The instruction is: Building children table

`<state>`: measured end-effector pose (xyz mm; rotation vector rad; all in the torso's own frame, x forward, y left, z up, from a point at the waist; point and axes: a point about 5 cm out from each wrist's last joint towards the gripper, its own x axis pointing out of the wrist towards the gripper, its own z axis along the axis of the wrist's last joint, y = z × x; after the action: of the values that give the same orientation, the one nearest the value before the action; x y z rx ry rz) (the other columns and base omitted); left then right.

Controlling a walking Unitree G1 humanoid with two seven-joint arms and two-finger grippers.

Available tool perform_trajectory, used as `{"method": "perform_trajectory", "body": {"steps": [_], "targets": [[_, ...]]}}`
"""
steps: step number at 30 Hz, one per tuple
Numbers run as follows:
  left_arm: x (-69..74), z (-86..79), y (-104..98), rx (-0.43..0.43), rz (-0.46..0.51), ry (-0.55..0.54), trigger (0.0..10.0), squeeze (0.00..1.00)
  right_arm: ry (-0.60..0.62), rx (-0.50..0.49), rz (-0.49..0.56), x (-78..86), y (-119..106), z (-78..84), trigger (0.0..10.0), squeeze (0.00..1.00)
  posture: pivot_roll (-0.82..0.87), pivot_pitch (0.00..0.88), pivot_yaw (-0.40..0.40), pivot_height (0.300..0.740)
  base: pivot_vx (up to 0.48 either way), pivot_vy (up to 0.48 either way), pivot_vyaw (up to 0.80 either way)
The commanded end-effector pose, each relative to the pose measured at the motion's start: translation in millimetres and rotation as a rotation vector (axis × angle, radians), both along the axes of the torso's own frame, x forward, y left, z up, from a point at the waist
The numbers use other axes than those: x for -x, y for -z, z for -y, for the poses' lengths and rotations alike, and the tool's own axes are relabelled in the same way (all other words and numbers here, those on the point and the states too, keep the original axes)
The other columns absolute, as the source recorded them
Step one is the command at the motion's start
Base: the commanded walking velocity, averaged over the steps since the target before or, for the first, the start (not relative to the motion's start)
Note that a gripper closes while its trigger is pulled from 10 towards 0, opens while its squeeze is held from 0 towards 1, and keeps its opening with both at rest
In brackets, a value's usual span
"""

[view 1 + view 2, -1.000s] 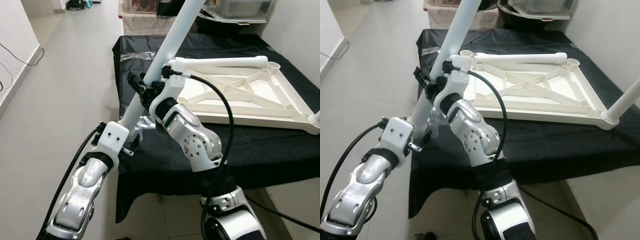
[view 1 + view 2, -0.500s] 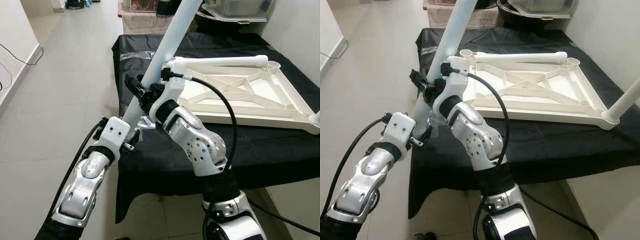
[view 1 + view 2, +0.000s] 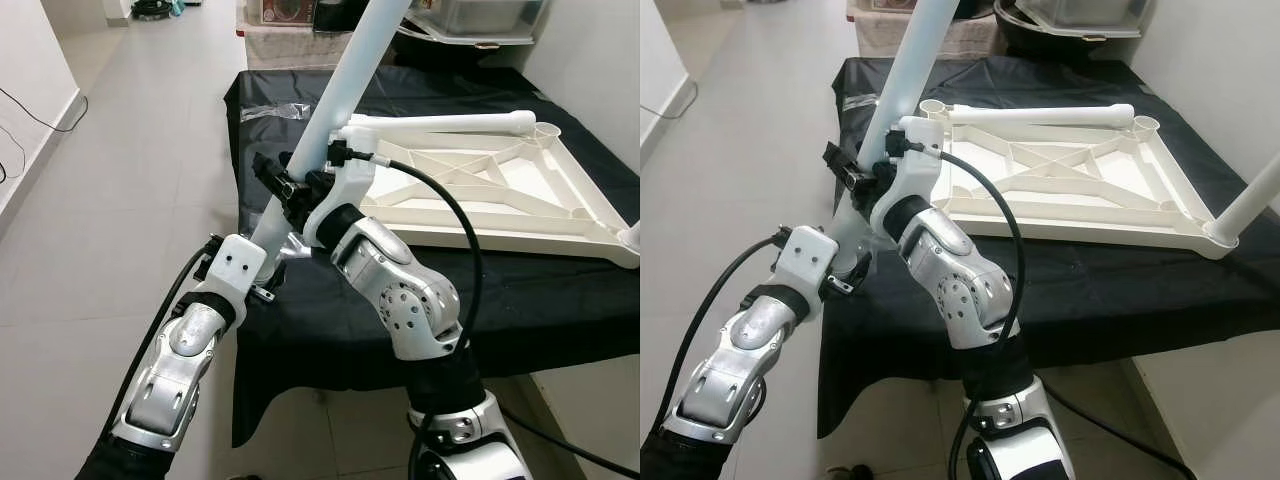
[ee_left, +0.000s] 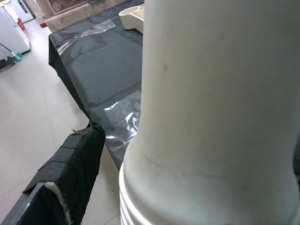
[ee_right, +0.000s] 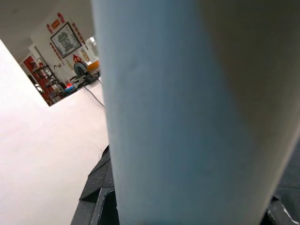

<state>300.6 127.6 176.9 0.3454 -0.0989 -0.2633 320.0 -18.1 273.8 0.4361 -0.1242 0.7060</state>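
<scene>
The robot holds a long white table leg (image 3: 345, 85) with the right arm. The left tool (image 3: 262, 280) is open around the leg low down, near its ridged end, with a gap between a finger and the leg. The right tool (image 3: 290, 185) grips the same leg a little higher up, with its black fingers (image 3: 270, 172) wrapped close on it. The leg leans up and away from both tools, past the top of the picture.

Just beyond the right tool lies the white table top (image 3: 500, 195), turned upside down on a desk (image 3: 300, 330) with a black cloth over it. A second leg (image 3: 450, 123) lies flat along its far edge. The round corner socket (image 3: 931, 106) nearest the right tool is open and waiting. Another leg (image 3: 1250, 205) already stands in a corner far off to the right of both tools.

The leg looks like hollow plastic, so it is likely light and stiff. It is smooth and round, so it could slip or turn in the fingers. Because it is long, the top end may swing about. Holding it in two spots, one low and one higher, would be a good way to keep it steady.

In the right wrist view a red picture with signs on it hangs on a far wall, but it is too small to read. I see no brand or label on the table parts.
</scene>
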Motion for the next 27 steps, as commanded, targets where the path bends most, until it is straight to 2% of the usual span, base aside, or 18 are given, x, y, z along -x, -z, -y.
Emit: {"method": "perform_trajectory", "body": {"steps": [1, 2, 3, 16, 17, 18, 20, 21, 22, 27], "targets": [[-2.4, 5.9, -5, 0.006, 0.027, 0.029, 8.1, 0.0, -0.063, 0.004, -0.006, 7.8, 1, -9.6, 10.0, 0.0, 0.04, 0.125, -0.026, 0.74, 0.0, 0.0, 0.0], [-2.4, 6.6, -6, 0.004, 0.035, 0.031, 4.6, 0.0, -0.064, 0.005, -0.007, 7.9, 1, -9.9, 10.0, 0.0, 0.04, 0.125, -0.026, 0.74, 0.0, 0.0, 0.0], [-2.3, 7.8, -6, 0.01, 0.035, 0.041, 0.0, 0.0, -0.065, 0.007, -0.008, 8.0, 2, -10.3, 10.0, 0.0, 0.04, 0.125, -0.026, 0.74, 0.0, 0.0, 0.0], [-1.2, 7.0, -4, -0.005, 0.04, 0.045, 0.0, 0.0, -0.064, 0.038, 0.015, 10.3, 4, -11.7, 10.0, 0.0, 0.04, 0.121, -0.021, 0.74, 0.0, 0.0, 0.0], [-1.3, 6.2, -3, -0.008, 0.034, 0.039, 1.3, 0.0, -0.063, 0.046, 0.023, 10.4, 5, -12.1, 10.0, 0.0, 0.04, 0.121, -0.021, 0.74, 0.0, 0.0, 0.0], [-1.4, 5.7, -2, -0.01, 0.029, 0.034, 10.0, 0.0, -0.063, 0.051, 0.028, 10.6, 5, -12.5, 10.0, 0.0, 0.04, 0.121, -0.021, 0.74, 0.0, 0.0, 0.0], [-0.5, 4.6, -1, -0.003, 0.024, 0.026, 10.0, 0.0, -0.034, 0.104, 0.098, 10.9, 7, -13.1, 10.0, 0.0, 0.04, 0.121, -0.021, 0.74, 0.0, 0.0, 0.0], [-0.5, 4.6, -1, -0.003, 0.024, 0.026, 10.0, 0.0, -0.034, 0.104, 0.098, 10.9, 7, -13.1, 10.0, 0.0, 0.04, 0.121, -0.021, 0.74, 0.0, 0.0, 0.0], [1.2, 4.0, 0, -0.001, 0.024, 0.027, 10.0, 0.0, -0.035, 0.124, 0.113, 11.2, 9, -13.5, 10.0, 1.0, 0.04, 0.119, -0.018, 0.74, 0.0, 0.0, 0.0], [12.3, 1.7, 3, 0.049, 0.002, 0.062, 10.0, 0.0, -0.032, 0.157, 0.131, 7.4, 18, -7.9, 10.0, 1.0, 0.04, 0.119, -0.018, 0.74, 0.0, 0.0, 0.0]]}}
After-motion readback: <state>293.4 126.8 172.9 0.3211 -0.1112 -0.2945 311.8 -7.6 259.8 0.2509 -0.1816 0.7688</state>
